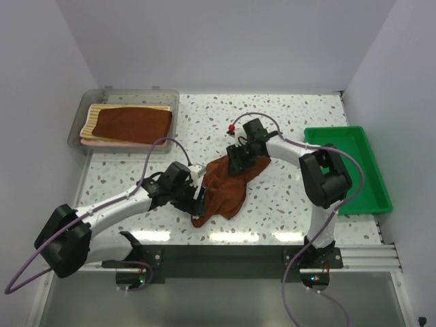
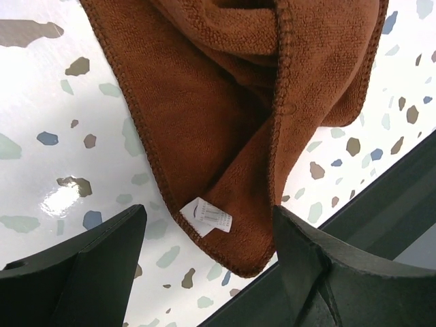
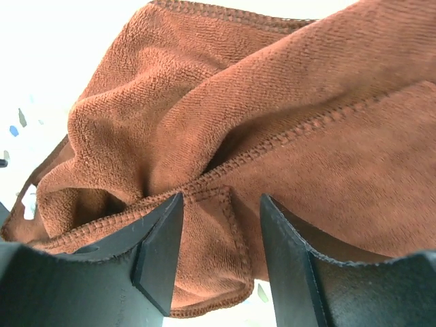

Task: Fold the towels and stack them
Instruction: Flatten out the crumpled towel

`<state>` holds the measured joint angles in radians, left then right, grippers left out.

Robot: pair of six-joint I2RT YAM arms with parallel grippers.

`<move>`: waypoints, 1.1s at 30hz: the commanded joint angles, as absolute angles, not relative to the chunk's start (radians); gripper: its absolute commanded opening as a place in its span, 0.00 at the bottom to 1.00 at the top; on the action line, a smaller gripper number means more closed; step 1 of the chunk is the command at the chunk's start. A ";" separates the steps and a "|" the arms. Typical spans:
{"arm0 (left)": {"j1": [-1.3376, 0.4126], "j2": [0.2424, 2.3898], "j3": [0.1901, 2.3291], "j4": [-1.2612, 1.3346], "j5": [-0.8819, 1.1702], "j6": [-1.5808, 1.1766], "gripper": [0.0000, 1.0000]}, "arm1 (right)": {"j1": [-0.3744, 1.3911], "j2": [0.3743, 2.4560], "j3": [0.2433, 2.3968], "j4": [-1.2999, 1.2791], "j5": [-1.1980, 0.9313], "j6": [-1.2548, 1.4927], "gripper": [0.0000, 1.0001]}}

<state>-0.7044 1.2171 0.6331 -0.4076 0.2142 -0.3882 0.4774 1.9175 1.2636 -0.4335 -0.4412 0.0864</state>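
Observation:
A crumpled brown towel [image 1: 228,185] lies mid-table. My left gripper [image 1: 199,196] is open at the towel's near-left edge. In the left wrist view the left gripper [image 2: 210,212] straddles the towel's corner, which carries a white label [image 2: 208,216] and lies flat on the table untouched. My right gripper [image 1: 240,161] is on the towel's far end. In the right wrist view the right gripper [image 3: 221,201] is open around a hemmed corner [image 3: 218,259] of the towel [image 3: 272,116], and its left finger [image 3: 158,248] touches the cloth.
A clear bin [image 1: 82,116] at the back left holds a folded brown towel [image 1: 133,124] on top of a striped one. A green tray [image 1: 371,170] stands at the right. A small red object [image 1: 232,127] sits behind the right gripper. The table's front edge [image 2: 381,197] runs close to the towel corner.

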 commanded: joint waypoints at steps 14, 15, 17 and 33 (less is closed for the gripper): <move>-0.724 1.394 0.779 -0.339 0.177 -0.409 0.69 | 0.472 1.907 1.325 -0.497 -0.511 0.040 0.00; -0.724 1.410 0.794 -0.341 0.166 -0.416 0.68 | 0.465 1.893 1.319 -0.488 -0.479 0.051 0.00; -0.724 1.462 0.836 -0.336 0.141 -0.425 0.66 | 0.451 1.884 1.315 -0.466 -0.434 0.089 0.00; -0.649 1.652 1.092 -0.307 0.127 -0.266 0.71 | 0.333 1.760 1.250 -0.426 -0.127 0.288 0.00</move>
<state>-0.6544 1.7359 1.0801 -0.3183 0.1383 -0.3523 0.3340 1.8160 1.2697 -0.4465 -0.1886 0.2481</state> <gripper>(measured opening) 0.691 0.020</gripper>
